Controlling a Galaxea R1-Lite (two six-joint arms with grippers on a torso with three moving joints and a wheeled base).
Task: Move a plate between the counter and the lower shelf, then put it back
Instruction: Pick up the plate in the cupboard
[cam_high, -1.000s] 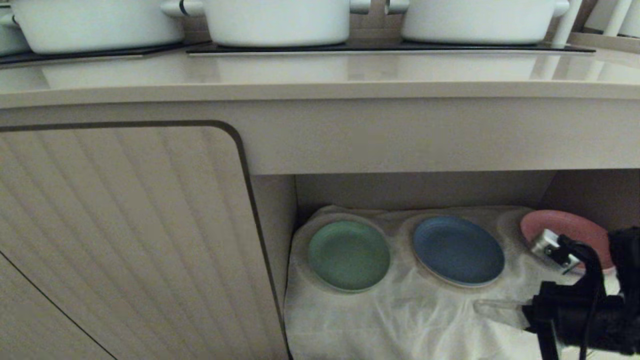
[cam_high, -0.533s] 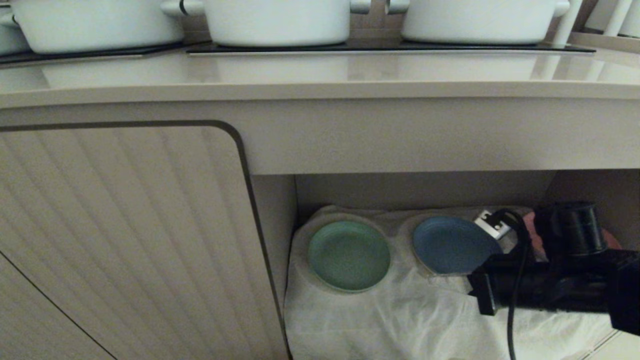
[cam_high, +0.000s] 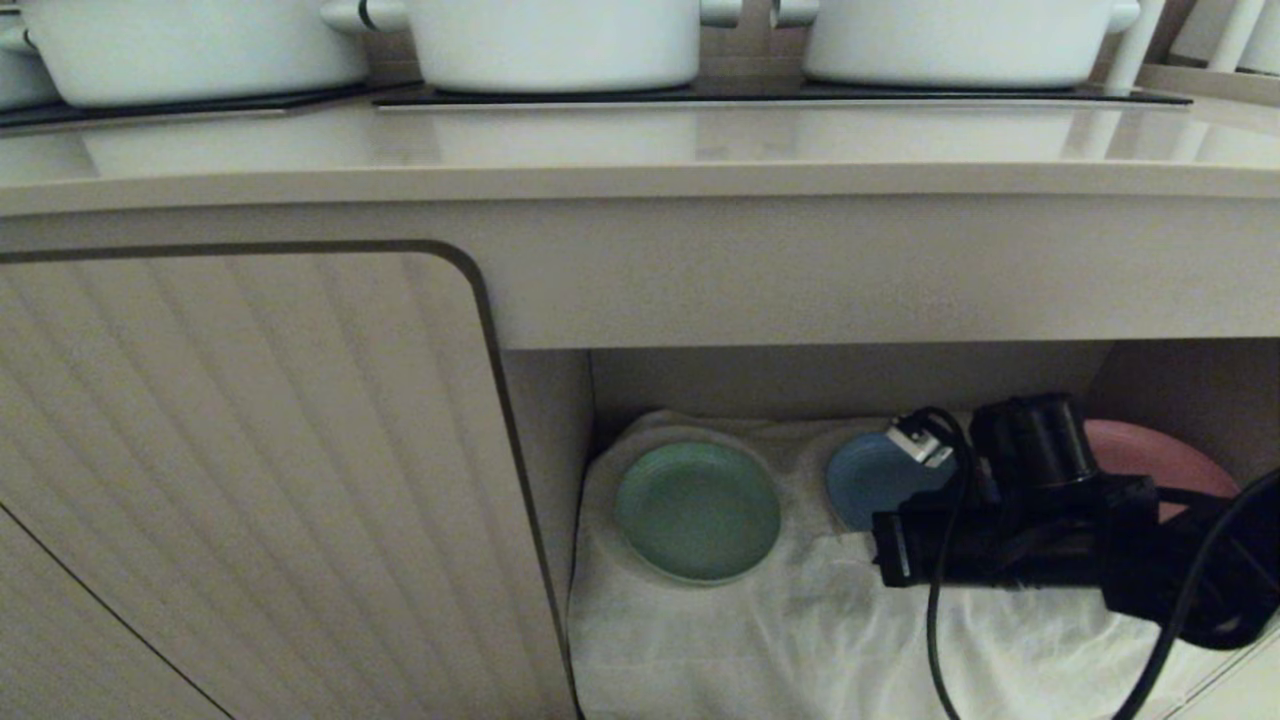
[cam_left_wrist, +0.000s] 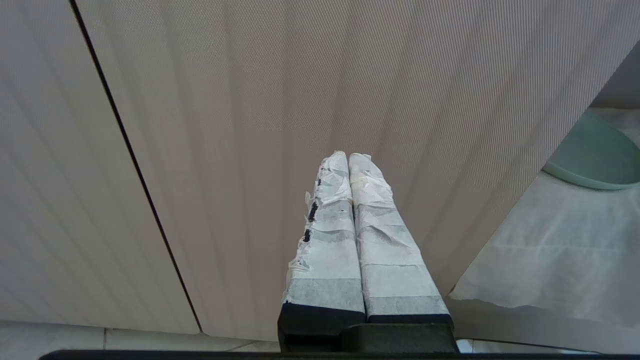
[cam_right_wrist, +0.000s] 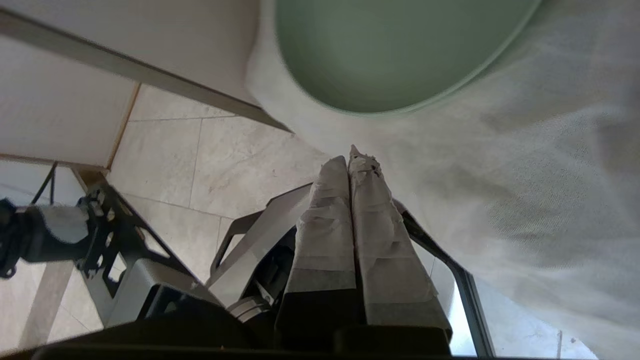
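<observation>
A: What has moved since a second ago?

B: The right arm. It sat at the lower right corner of the head view, in front of the pink plate (cam_high: 1160, 455); now it reaches leftward across the lower shelf (cam_high: 800, 640) and covers much of the blue plate (cam_high: 862, 480). The plates themselves have not shifted.

A: And the fingers?

B: The right gripper (cam_right_wrist: 356, 155) has its taped fingers (cam_right_wrist: 325, 210) pressed together, holding nothing. In the right wrist view the tips hang over the white cloth (cam_right_wrist: 540, 165), just short of the green plate (cam_right_wrist: 390, 50), which fills the upper middle of that frame, straight ahead of the tips.

A: So which way is the plate from the arm?

B: In the head view the green plate (cam_high: 698, 512) lies flat at lower centre, left of the arm's front end, with a strip of cloth between. It is round, so no axis matters; the near rim is what counts.

A: The other arm?

B: The left gripper (cam_left_wrist: 350, 165) is closed too, parked facing the ribbed cabinet door (cam_left_wrist: 225, 125). I judge the right arm nearer; its fingers would have to part before taking the rim.
</observation>
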